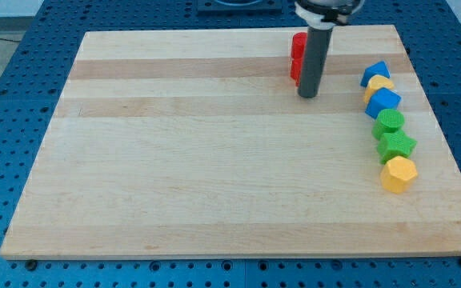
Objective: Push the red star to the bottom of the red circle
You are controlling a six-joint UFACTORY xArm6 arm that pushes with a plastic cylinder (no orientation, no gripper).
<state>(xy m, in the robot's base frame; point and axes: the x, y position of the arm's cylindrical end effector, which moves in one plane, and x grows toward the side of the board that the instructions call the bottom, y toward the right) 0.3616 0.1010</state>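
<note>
Red blocks (297, 58), shapes unclear, half hidden behind upright rod, my tip (307, 95) just right.

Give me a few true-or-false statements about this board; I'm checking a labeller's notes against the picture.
1. My tip is at the view's right of the red blocks. True.
2. The red blocks sit near the view's bottom edge. False: they are near the top edge.
3. A yellow hexagon block ends the column at the view's right. True.
4. The green star touches my tip. False: it lies well apart, in that column.
</note>
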